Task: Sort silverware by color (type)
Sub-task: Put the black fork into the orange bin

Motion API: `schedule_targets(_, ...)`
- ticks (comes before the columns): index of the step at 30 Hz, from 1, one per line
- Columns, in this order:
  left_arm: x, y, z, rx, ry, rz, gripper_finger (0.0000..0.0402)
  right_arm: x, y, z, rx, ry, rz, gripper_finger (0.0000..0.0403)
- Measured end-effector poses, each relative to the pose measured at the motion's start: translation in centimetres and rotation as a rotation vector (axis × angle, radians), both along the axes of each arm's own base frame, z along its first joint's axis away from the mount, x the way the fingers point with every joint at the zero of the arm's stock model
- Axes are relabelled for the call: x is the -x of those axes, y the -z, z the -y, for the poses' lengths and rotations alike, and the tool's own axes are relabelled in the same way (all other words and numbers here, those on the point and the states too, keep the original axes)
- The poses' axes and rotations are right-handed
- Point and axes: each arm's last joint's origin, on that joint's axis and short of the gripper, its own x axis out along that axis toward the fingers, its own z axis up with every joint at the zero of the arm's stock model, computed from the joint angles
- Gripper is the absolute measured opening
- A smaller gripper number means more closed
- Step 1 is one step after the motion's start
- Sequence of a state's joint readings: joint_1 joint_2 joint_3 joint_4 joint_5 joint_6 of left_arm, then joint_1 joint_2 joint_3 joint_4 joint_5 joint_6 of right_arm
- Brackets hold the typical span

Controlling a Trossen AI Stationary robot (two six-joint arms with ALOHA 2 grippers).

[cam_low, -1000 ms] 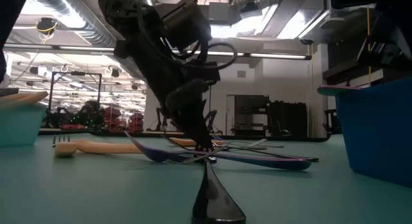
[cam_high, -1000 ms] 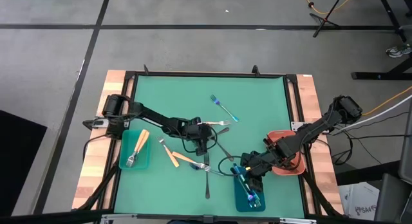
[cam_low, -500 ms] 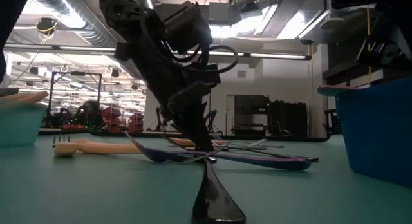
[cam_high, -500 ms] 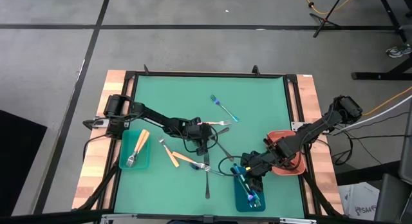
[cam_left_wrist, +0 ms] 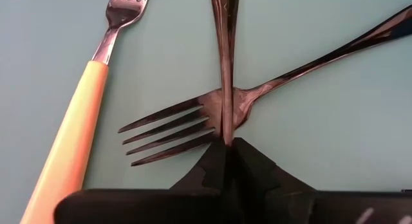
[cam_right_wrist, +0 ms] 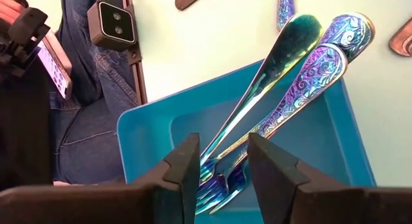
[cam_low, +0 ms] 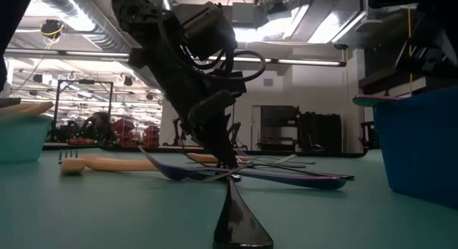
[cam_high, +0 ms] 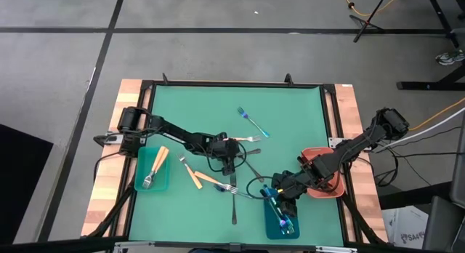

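Now, on the left of the green tabletop (cam_high: 290,115) sits the teal tray (cam_high: 152,182), with two orange-handled forks (cam_high: 155,166) in it. Just to its right, two more orange-handled pieces (cam_high: 197,179) lie loose.

Near the middle, the left tool (cam_high: 229,161) is down low on a little pile of dark silverware. In its wrist view the fingers (cam_left_wrist: 215,165) are squeezed shut on the thin end of a black utensil (cam_left_wrist: 224,63). That utensil lies on top of a black fork (cam_left_wrist: 193,124), crossing it, with an orange-handled fork (cam_left_wrist: 84,114) beside them.

To do this step well, I think the arm should lift slowly and straight up. The grip is only on the tip, so the piece could slip or swing. It also touches the fork under it, so a fast pull may drag that fork along. Then it should go to the tray for the dark ones, which I guess is the red tray (cam_high: 338,189) on the right.

Farther back lies one blue fork (cam_high: 253,123) alone.

On the right, the right tool (cam_high: 285,206) hangs over the blue tray (cam_high: 269,227). Its fingers (cam_right_wrist: 185,169) stand apart and hold nothing. The shiny blue pieces (cam_right_wrist: 293,63) in that tray look like three; I cannot be sure.
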State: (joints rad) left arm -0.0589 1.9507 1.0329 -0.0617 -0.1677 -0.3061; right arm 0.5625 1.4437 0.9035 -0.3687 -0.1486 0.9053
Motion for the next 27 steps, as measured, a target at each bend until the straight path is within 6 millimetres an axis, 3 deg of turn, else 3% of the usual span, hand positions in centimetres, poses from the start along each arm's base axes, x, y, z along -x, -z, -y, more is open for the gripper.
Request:
schedule_targets(9,-1.6,-1.5,0.2,0.039,0.026,0.037,0.0011,0.3,-0.7,0.2,0.0,-0.02,0.028,0.012)
schedule_targets(15,-3.3,-3.7,0.1,0.037,0.019,0.125,0.0011,1.3,-2.4,1.0,0.051,-0.04,0.114,0.012)
schedule_targets(27,-6.4,-9.3,-3.2,-0.051,-0.06,0.308,0.0011,4.7,-5.7,4.3,0.357,0.093,0.263,0.012)
